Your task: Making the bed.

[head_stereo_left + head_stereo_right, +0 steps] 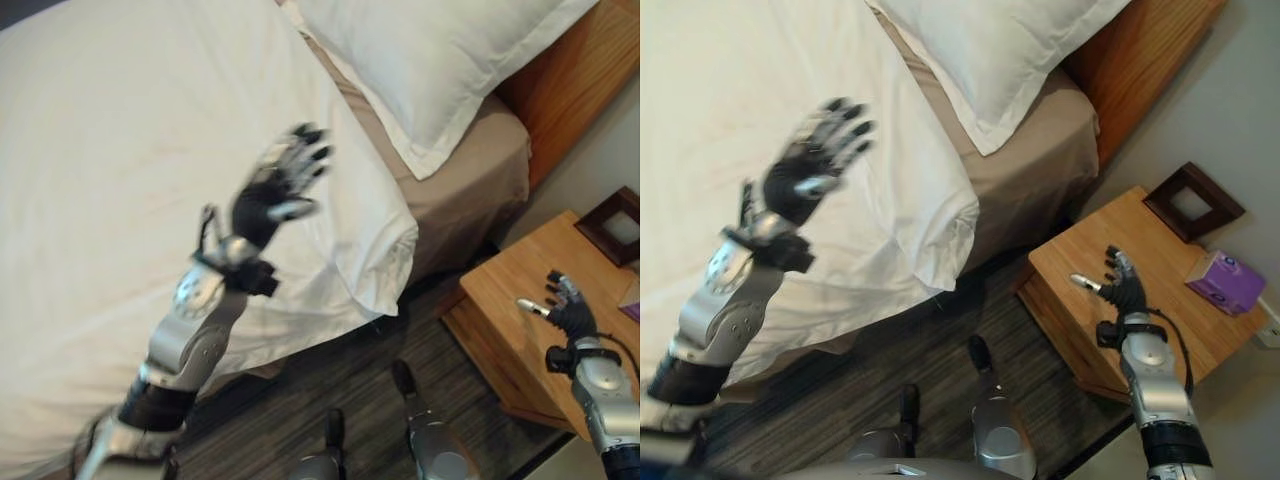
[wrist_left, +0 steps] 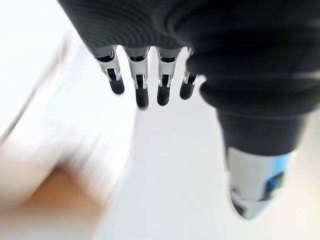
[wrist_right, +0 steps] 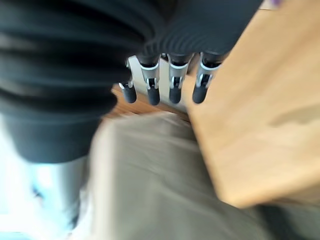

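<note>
The left hand hangs over the white duvet with fingers spread, holding nothing. The right hand is open above the wooden nightstand. The pillow lies far right.

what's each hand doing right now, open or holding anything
Left hand: open, fingers spread above the white duvet, holding nothing.
Right hand: open, over the wooden nightstand, holding nothing.

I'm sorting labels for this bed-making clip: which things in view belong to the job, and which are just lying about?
Job:
white duvet
pillow
tan sheet
left hand, open above the duvet
right hand, open over the nightstand

Lying about:
nightstand
picture frame
purple box
</note>
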Robot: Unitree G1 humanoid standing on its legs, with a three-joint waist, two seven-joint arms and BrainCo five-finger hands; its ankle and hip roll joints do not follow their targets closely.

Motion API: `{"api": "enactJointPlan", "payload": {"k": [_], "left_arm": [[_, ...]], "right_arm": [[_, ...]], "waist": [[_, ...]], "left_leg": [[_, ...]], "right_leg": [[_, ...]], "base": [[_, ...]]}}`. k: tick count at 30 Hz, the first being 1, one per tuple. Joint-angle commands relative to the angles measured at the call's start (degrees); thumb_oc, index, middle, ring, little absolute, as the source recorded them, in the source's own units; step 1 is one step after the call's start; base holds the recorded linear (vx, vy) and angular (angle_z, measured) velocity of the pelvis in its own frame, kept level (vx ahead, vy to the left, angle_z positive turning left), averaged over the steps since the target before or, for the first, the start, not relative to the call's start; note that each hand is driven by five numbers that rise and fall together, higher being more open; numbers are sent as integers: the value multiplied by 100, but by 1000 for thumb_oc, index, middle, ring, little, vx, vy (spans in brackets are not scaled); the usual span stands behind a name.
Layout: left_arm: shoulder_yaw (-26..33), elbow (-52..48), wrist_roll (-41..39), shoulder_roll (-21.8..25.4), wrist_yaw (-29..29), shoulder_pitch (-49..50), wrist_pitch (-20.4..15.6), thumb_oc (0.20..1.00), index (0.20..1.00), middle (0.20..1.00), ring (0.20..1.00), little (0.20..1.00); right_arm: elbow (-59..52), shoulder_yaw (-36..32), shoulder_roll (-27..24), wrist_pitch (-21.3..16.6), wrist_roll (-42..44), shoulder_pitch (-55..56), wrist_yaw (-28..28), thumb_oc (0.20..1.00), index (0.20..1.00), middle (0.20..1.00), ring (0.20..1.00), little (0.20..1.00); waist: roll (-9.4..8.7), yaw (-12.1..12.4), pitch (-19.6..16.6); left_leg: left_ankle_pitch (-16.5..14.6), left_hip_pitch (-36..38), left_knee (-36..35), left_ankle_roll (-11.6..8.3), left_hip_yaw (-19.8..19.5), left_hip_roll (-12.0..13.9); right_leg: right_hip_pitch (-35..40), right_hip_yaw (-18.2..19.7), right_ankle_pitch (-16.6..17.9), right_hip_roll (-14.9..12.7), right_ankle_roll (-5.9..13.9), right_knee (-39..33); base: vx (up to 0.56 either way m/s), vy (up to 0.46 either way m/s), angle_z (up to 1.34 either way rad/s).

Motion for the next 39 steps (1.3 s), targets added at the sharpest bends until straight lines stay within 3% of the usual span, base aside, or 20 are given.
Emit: {"api": "enactJointPlan", "payload": {"k": [1,6,10,13,16,20,23,24,27,29,33,37,39], "left_arm": [[-9,255,282,378,261,164,-402,1000,1000,1000,1000,1000],[201,792,304,109,512,807,-240,1000,1000,1000,1000,1000],[20,786,139,48,350,1101,-74,1000,1000,1000,1000,1000],[-262,674,-17,45,153,1372,47,1000,1000,1000,1000,1000],[-355,652,-136,67,68,1419,38,1000,1000,1000,1000,1000],[-479,710,-288,113,179,1321,-108,1000,1000,1000,1000,1000],[-594,768,-270,103,218,1188,-145,1000,1000,1000,1000,1000],[-686,777,-233,76,189,1097,-139,1000,1000,1000,1000,1000],[-770,790,-208,-51,154,1005,-122,1000,1000,1000,1000,1000],[-676,974,-164,-326,101,1009,-82,1000,1000,1000,1000,1000],[-494,1036,-99,-484,75,1098,-94,1000,1000,1000,1000,1000],[-261,1160,92,-650,-11,1211,-80,1000,1000,1000,1000,1000],[-226,1174,140,-641,-34,1266,-62,1000,1000,1000,1000,1000]], "right_arm": [[-205,-14,-391,-499,271,-897,-136,200,200,200,200,200],[4,1143,-308,-445,1555,-2558,89,200,200,200,200,200],[553,1811,-151,-237,1851,-3517,197,200,200,200,200,200],[1641,2121,263,-159,2021,-4317,127,200,200,200,200,200],[2203,2217,279,-125,2141,-4711,129,200,200,200,200,200],[4161,2139,206,-23,2627,-5617,54,200,200,200,200,200],[4892,2025,71,51,2793,-5756,161,200,200,200,200,200],[5543,1743,12,137,3019,-5579,281,200,200,200,200,200],[6159,1414,153,319,3056,-4820,597,200,200,200,200,200],[6407,1087,766,502,2803,-3291,912,200,200,200,200,200],[6599,694,1102,595,2616,-1965,1084,200,200,200,200,200],[6774,-213,1035,549,2392,-220,1131,200,200,200,200,200],[6650,-460,879,478,2490,-88,1087,200,200,200,200,200]], "waist": [[-158,324,-413],[-175,753,-326],[-146,1028,-250],[-25,1332,-168],[19,1439,-133],[206,1730,-55],[299,1817,-14],[417,1906,17],[532,1922,25],[587,1749,89],[534,1480,50],[253,725,-36],[188,601,-106]], "left_leg": [[589,-190,-135,64,-264,-346],[756,-455,-135,78,-376,-437],[840,-548,-135,86,-431,-461],[900,-604,-135,108,-521,-488],[922,-639,-135,116,-542,-510],[997,-775,-135,103,-588,-562],[1022,-830,-135,104,-597,-590],[1051,-880,-135,108,-608,-614],[1064,-911,-135,127,-591,-637],[994,-828,-135,164,-512,-614],[956,-762,-135,182,-478,-591],[772,-490,-135,200,-309,-494],[719,-400,-135,207,-269,-469]], "right_leg": [[635,-181,-429,28,84,112],[471,-313,-311,-17,65,63],[413,-384,-285,13,37,61],[408,-476,-293,42,20,61],[377,-485,-291,55,16,61],[270,-554,-284,48,9,61],[215,-563,-267,29,16,61],[165,-577,-264,17,31,61],[121,-556,-268,6,55,61],[186,-488,-314,34,64,61],[240,-455,-361,46,47,61],[425,-341,-449,61,34,61],[494,-290,-460,65,39,61]], "base": [[-10,0,18],[-75,-12,29],[-27,-21,20],[-4,-13,8],[-4,2,4],[-8,5,6],[-4,14,7],[0,0,0],[16,11,-1],[82,33,-3],[69,7,-8],[85,18,-5],[46,4,-54]]}}
